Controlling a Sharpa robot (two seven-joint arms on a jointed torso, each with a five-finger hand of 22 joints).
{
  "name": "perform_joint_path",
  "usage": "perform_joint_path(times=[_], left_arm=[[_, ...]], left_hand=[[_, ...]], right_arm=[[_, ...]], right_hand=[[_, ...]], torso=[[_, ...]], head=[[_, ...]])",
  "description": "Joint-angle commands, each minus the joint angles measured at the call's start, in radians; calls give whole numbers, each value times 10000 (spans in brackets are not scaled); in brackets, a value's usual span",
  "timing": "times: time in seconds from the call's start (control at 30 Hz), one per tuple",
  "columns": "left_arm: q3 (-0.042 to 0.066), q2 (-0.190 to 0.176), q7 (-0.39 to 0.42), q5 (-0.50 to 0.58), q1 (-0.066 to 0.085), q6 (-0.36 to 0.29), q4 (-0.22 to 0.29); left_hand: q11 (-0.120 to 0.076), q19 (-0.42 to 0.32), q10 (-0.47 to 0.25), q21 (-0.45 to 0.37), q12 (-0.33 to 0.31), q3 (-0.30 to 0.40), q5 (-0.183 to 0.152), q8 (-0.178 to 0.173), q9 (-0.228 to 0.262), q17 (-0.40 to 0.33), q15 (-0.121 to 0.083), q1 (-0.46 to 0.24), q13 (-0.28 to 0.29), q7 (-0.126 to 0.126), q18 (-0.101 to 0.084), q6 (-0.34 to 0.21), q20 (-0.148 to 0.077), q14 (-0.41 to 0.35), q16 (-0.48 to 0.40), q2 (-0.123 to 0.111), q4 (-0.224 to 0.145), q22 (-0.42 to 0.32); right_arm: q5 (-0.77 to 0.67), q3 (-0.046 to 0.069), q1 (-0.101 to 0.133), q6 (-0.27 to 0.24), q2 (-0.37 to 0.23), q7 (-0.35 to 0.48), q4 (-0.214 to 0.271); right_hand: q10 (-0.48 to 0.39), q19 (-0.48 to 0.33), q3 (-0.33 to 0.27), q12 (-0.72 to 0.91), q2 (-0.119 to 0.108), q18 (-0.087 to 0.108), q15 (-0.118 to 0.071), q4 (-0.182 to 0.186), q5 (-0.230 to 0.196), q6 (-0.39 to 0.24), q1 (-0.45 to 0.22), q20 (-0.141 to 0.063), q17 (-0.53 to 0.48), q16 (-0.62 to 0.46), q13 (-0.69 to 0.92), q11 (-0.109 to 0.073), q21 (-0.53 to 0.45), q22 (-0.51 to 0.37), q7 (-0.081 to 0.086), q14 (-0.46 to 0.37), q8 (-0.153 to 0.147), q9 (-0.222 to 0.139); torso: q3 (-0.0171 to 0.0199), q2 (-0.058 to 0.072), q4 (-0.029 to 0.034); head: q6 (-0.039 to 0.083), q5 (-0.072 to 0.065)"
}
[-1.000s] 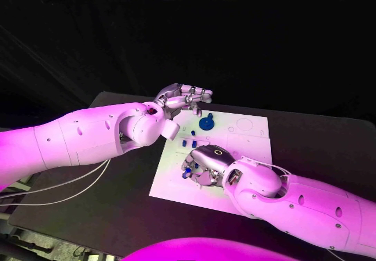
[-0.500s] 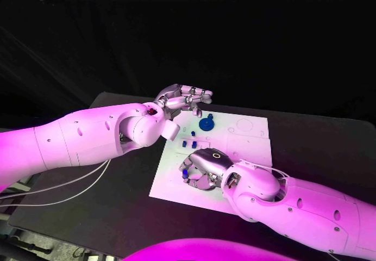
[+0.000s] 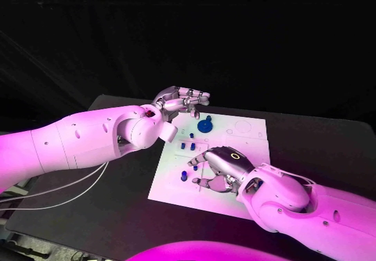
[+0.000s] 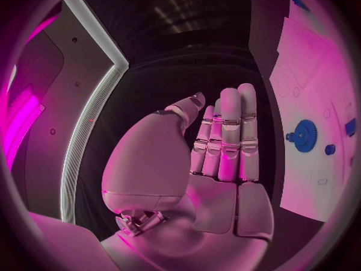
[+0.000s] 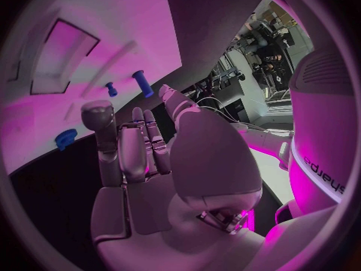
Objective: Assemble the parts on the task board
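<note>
The task board [image 3: 235, 142] lies flat in the middle of the black table [image 3: 329, 141]. A blue gear [image 3: 205, 124] stands near the board's far edge, toward its far left corner. Short blue pegs [image 3: 189, 145] stand together by the board's left edge, nearer than the gear. One more small blue part [image 3: 184, 175] lies close to the left edge, toward the near left corner.

The right hand [image 3: 219, 168] hovers over the board's near half, beside the small blue part, fingers bent and only partly open, holding nothing. In the right wrist view, a blue peg [image 5: 142, 83] and a smaller blue part [image 5: 111, 89] stand beyond its fingertips.

The left hand [image 3: 182, 100] hangs above the table's far edge, just off the board's far left corner. In the left wrist view its fingers [image 4: 229, 132] lie straight and close together, with nothing in the palm.
</note>
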Motion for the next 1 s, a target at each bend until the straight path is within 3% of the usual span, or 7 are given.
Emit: perform_joint_path(times=[0.03,0.17,0.3,0.4,0.5,0.7,1.0], left_arm=[[-2,-10,40,-14,10,174,0],[-19,-41,34,-14,10,174,4],[-66,-76,26,-14,10,177,13],[-92,-101,21,-14,10,175,29],[-119,-127,19,-14,11,176,50],[-158,-159,16,-14,9,173,71],[-184,-154,18,-14,9,193,80]], left_hand=[[8,55,-50,-59,54,-61,-18,-33,-9,-8,31,-7,-14,-21,52,-81,17,-58,-43,100,-3,-7],[8,55,-50,-59,54,-61,-18,-33,-9,-8,31,-7,-14,-21,52,-81,17,-58,-43,100,-3,-7],[9,56,-55,-65,55,-67,-19,-33,-10,-11,32,-5,-15,-19,53,-85,17,-60,-45,103,-3,-12],[9,56,-55,-65,55,-67,-19,-33,-10,-11,32,-5,-15,-19,53,-85,17,-60,-45,103,-3,-12],[9,56,-55,-65,55,-67,-19,-33,-10,-11,32,-5,-15,-19,53,-85,17,-60,-45,103,-3,-12],[9,56,-55,-65,55,-67,-19,-33,-10,-11,32,-5,-15,-19,53,-85,17,-60,-45,103,-3,-12],[9,56,-55,-65,55,-67,-19,-33,-10,-11,32,-5,-15,-19,53,-85,17,-60,-45,103,-3,-12]], right_arm=[[384,43,174,-874,-482,42,390],[1583,72,466,-737,-1396,-36,827],[2992,81,709,-230,-2515,-379,1090],[3417,73,768,31,-3133,-701,1213],[3556,38,793,192,-3755,-1157,1372],[3088,-57,720,259,-4415,-2151,1568],[2194,-131,272,326,-4265,-3255,1595]], right_hand=[[139,-3,-75,215,91,124,41,46,73,42,153,-27,-6,-25,46,-46,-64,-39,27,145,8,14],[951,257,-78,769,241,42,-47,169,72,280,139,-90,140,87,198,-168,412,184,5,220,96,60],[3338,1000,-220,2124,322,-261,-373,549,9,728,-270,-339,1234,1003,889,-620,2230,1077,-189,559,323,159],[4108,1361,-602,3173,238,-427,-558,876,28,870,-736,-532,1797,1491,1710,-831,3172,1560,-388,703,481,220],[4911,1595,-1178,7842,278,-552,-684,1298,97,1046,-1205,-678,2379,1968,6996,-994,3879,1949,-569,793,784,415],[4860,1686,-2308,11317,441,-616,-676,1896,836,863,-1385,-698,2932,2399,11216,-966,4281,2251,-593,839,1297,935],[5131,1787,-3017,12118,744,-667,-732,2060,1125,849,-1451,-733,3253,2626,12385,-1033,4580,2443,-675,888,1690,1413]], torso=[[-5,-10,-20],[-24,-46,-72],[-44,-90,-102],[-46,-99,-118],[-40,-103,-117],[-48,-110,-171],[-51,-104,-162]], head=[[98,-163],[169,-345],[268,-648],[312,-859],[337,-1108],[351,-1369],[293,-1481]])
